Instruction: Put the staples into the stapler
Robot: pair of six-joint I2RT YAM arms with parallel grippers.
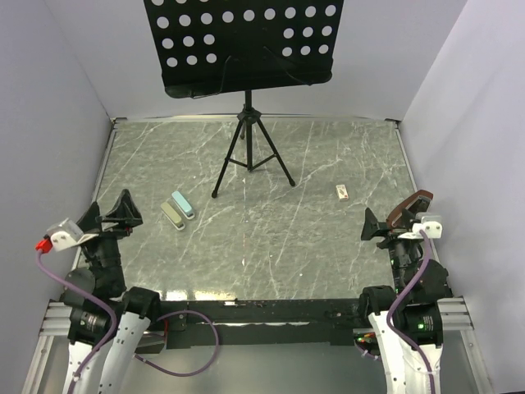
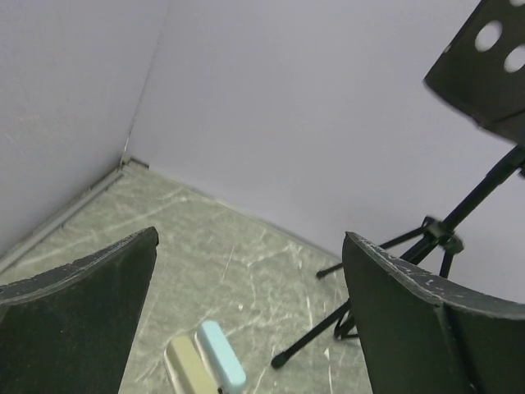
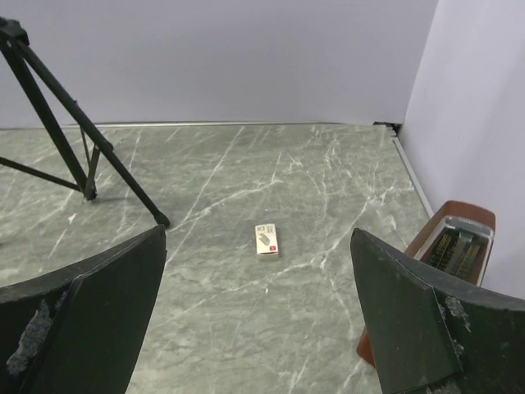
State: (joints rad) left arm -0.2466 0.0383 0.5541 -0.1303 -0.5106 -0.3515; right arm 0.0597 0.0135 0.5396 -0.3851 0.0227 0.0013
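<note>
The tiny white-and-tan staples box lies flat on the marble table at the right; in the right wrist view it lies ahead between my fingers. No loose silvery strip shows. A brown hairbrush stands tilted by the right wall, its dark bristles showing. A light blue stapler and a beige stapler lie side by side at the left, also in the left wrist view. My left gripper and right gripper are both open and empty, apart from everything.
A black music stand with a perforated desk stands on a tripod at the back middle; its legs show in the left wrist view and the right wrist view. Lilac walls close the table on three sides.
</note>
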